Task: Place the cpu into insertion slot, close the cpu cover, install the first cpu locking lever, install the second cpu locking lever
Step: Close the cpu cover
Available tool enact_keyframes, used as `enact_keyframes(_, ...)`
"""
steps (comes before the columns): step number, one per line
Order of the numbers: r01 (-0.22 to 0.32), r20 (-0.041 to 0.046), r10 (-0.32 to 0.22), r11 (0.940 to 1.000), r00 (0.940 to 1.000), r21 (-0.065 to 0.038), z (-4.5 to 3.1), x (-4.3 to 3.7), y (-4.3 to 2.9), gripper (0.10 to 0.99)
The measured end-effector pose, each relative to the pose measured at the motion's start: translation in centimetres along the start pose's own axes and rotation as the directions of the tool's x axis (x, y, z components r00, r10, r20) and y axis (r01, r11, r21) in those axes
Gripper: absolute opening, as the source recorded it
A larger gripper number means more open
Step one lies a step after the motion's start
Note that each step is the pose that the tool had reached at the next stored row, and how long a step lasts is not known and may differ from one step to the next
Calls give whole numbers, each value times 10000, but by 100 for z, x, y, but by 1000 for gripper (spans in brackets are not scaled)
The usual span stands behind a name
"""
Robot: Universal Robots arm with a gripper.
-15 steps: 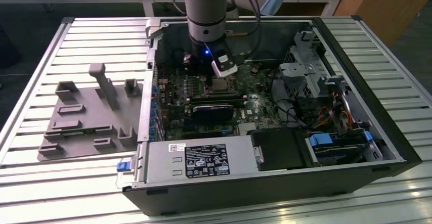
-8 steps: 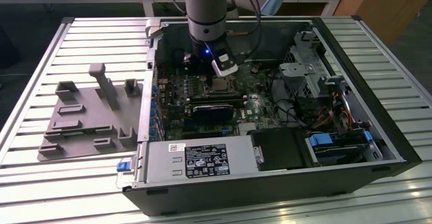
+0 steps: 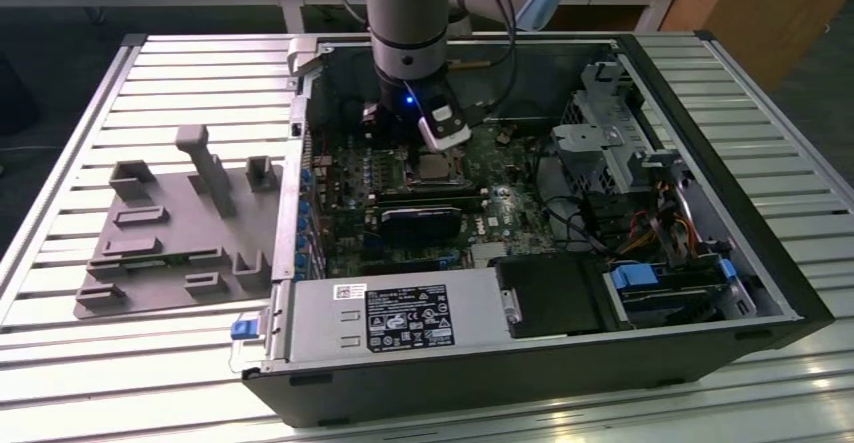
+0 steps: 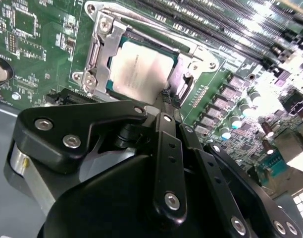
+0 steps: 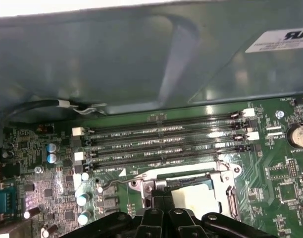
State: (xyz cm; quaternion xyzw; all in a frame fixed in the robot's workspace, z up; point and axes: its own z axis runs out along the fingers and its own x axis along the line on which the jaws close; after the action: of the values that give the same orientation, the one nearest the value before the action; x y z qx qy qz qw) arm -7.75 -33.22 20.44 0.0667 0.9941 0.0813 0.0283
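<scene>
Seemingly seated, the cpu [image 4: 141, 69] lies partly hidden behind the gripper [image 4: 166, 97].

I see open room above the cpu cover [image 4: 99, 54], where my gripper [image 4: 166, 96] sits pinched together at its edge. The memory slots [image 5: 161, 144] crowd one side, and the case wall [image 5: 141, 59] rises just beyond them.

grey fixture [image 3: 160, 248] on slatted table [image 3: 80, 103] | memory slots [image 5: 161, 144] — power supply [image 3: 387, 318]
</scene>
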Motion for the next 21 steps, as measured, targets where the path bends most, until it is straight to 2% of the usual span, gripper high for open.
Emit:
enact_keyframes(4, -2, -5, 2, 10000, 10000, -40, 1, 1, -10, 102)
enact_keyframes(13, -3, 1, 3, 10000, 10000, -42, 17, 1, -74, 102)
enact_keyframes(21, -4, -1, 4, 10000, 10000, -85, 42, 11, -84, 102)
